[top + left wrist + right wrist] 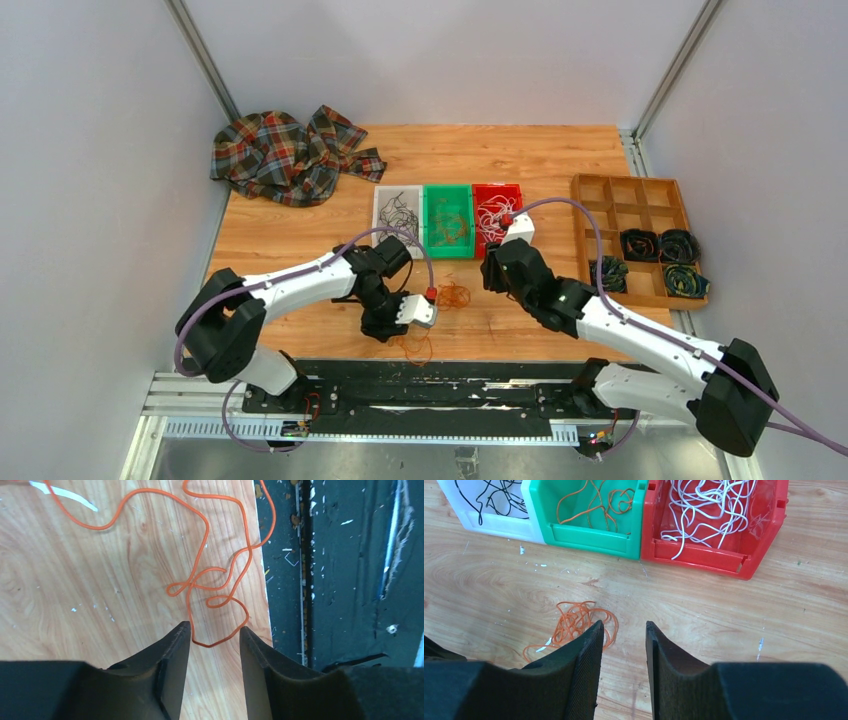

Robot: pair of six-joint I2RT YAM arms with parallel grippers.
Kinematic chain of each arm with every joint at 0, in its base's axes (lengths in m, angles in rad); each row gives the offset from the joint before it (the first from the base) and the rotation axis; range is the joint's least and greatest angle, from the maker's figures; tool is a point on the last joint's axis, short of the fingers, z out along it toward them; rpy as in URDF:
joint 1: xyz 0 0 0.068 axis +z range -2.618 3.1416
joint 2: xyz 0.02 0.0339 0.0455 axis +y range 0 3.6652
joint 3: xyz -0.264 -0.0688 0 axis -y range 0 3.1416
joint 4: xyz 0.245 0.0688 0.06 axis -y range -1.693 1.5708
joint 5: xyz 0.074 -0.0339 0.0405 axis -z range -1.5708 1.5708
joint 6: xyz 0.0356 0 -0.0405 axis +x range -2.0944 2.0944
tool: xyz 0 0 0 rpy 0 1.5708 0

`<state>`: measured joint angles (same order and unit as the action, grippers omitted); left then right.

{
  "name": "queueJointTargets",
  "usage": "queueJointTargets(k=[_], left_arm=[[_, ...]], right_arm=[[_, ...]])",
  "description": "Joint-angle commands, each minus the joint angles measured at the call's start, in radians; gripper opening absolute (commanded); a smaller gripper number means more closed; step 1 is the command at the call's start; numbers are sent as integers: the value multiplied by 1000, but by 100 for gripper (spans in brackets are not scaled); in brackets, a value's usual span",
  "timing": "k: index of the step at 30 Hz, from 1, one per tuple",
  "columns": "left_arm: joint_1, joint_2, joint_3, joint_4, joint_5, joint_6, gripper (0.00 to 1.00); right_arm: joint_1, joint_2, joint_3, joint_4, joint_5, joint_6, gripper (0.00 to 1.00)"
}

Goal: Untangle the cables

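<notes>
A loose orange cable [220, 585] lies looped at the desk's [75, 590] near edge, one loop between the parted jaws of the left gripper [215, 636], seemingly poised to pinch it. The right gripper [624, 630], parted and empty, hovers beside a second orange tangle [576, 622] nearer the desk's middle.

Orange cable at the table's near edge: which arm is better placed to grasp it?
Left. Jaws of the left arm straddle a loop of the orange cable; the right arm hangs beside another orange tangle.
</notes>
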<state>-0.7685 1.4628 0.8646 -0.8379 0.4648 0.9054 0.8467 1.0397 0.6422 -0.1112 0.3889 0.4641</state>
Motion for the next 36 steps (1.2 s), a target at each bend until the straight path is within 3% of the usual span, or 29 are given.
queueJointTargets(k=[1, 11, 15, 23, 36], left_arm=[[-15, 23, -33, 75, -17, 92, 43], [-18, -36, -39, 139, -92, 34, 1], [-18, -153, 64, 20, -123, -17, 1], [-18, -307, 417, -308, -115, -97, 1], [-18, -310, 819, -372, -261, -150, 0]], right_arm=[[15, -27, -13, -27, 12, 31, 35], [25, -58, -22, -16, -20, 23, 31], [52, -71, -27, 39, -36, -27, 35], [145, -61, -3, 195, -90, -153, 51], [184, -22, 50, 381, -278, -280, 56]])
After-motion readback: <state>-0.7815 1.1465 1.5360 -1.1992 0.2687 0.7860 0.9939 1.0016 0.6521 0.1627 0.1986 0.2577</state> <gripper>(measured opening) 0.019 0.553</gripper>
